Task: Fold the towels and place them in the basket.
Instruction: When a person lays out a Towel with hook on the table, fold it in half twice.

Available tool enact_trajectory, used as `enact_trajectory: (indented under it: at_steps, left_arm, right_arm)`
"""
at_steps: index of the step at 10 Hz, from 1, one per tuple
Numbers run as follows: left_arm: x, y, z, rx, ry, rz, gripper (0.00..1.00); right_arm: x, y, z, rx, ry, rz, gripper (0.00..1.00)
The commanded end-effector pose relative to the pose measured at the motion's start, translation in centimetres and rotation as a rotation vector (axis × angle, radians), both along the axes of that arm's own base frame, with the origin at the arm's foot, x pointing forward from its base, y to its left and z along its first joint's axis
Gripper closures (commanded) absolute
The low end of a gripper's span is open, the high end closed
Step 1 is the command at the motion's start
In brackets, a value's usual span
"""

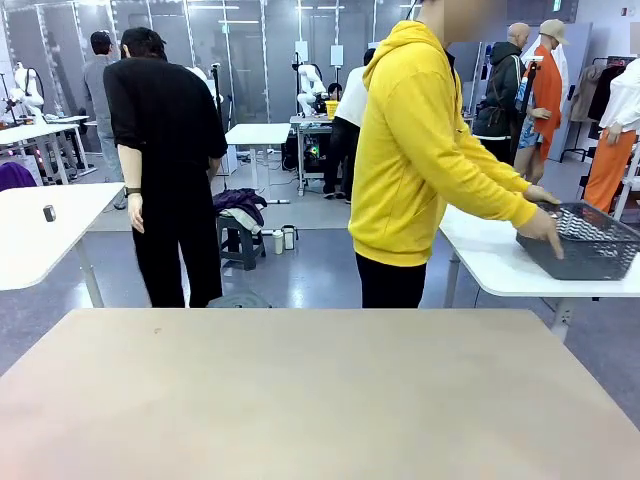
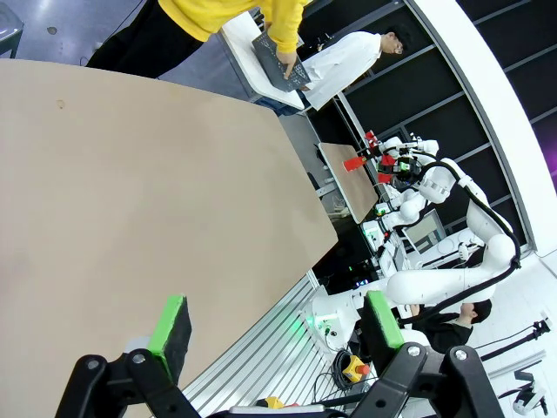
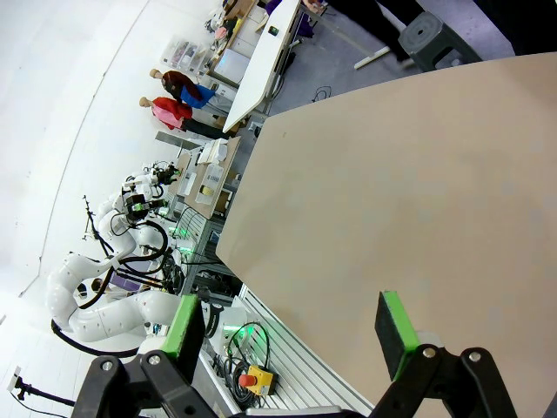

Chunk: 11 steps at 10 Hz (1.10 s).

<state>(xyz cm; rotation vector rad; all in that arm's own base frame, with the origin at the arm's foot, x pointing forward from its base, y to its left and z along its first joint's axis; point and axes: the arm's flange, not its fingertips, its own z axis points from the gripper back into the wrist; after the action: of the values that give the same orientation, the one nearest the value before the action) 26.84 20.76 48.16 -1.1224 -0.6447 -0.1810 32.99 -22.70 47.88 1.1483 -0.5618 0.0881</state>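
- The basket [image 1: 590,248] sits at the right edge of the front view, on a white side table [image 1: 485,262] beyond the far right corner of the beige table [image 1: 320,400]. Its long axis runs roughly left to right in the picture.
- A person in a yellow hoodie [image 1: 415,150] stands at that corner with both hands on the basket: one hand [image 1: 546,229] on its near left rim, the other at its far side.
- In the left wrist view the basket [image 2: 280,63] lies top centre, past the beige table's far edge and well apart from the fingers.
- Judged from the front view, the basket lies toward the right arm's side, but off the shared table, so reaching it probably depends on the person bringing it over.
- The left gripper [image 2: 275,320] stands wide apart with nothing between its green pads, above the table's near edge.
- The right gripper [image 3: 291,324] is likewise spread wide and empty.
- The beige table offers broad, unobstructed room for moving.
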Motion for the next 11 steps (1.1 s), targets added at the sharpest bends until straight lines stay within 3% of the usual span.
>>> enact_trajectory:
  at_steps: [1, 11]
  left_arm:
    - [0.05, 0.08, 0.05, -0.01, -0.021, -0.01, 0.0]
    - [0.05, 0.08, 0.05, -0.01, -0.021, -0.01, 0.0]
  right_arm:
    - [-0.05, -0.11, 0.06, 0.003, -0.008, 0.009, 0.0]
    - [-0.05, -0.11, 0.06, 0.003, -0.008, 0.009, 0.0]
